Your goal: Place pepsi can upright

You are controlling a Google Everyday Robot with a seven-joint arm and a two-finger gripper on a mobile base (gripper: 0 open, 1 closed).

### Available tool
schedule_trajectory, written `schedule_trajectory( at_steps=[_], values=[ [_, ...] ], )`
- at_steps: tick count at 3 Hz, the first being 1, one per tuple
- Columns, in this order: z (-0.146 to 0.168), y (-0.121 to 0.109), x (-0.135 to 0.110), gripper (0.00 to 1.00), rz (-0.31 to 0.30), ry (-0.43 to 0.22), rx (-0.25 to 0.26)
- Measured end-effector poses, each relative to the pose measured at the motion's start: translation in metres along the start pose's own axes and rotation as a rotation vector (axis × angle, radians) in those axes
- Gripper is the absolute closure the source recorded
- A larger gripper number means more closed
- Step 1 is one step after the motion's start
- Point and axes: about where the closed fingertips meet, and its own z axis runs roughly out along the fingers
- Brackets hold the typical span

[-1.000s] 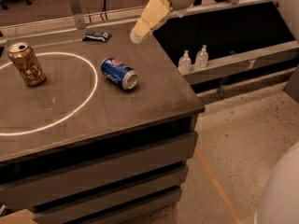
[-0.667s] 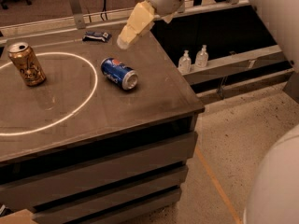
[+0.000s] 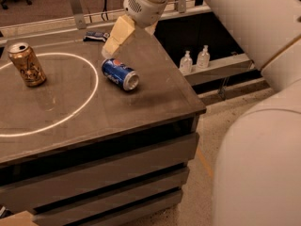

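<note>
Blue aluminium pepsi can, just one, lies sideways mid-frame. One gold-brown can stands upper left. The cream gripper hovers above the pepsi can, open and empty.

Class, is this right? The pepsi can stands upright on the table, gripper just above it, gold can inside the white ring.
No: the camera view shows the pepsi can lying on its side, not upright. The gripper is just above it; the gold can is inside the white ring.
</note>
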Motion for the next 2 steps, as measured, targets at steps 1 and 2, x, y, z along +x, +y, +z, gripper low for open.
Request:
schedule_trajectory(
  at_steps=[1, 2],
  values=[
    [0.024, 0.002, -0.01, 0.0, -0.009, 0.039, -0.005],
    [0.047, 0.001, -0.016, 0.0, 0.002, 0.074, -0.013]
  ],
)
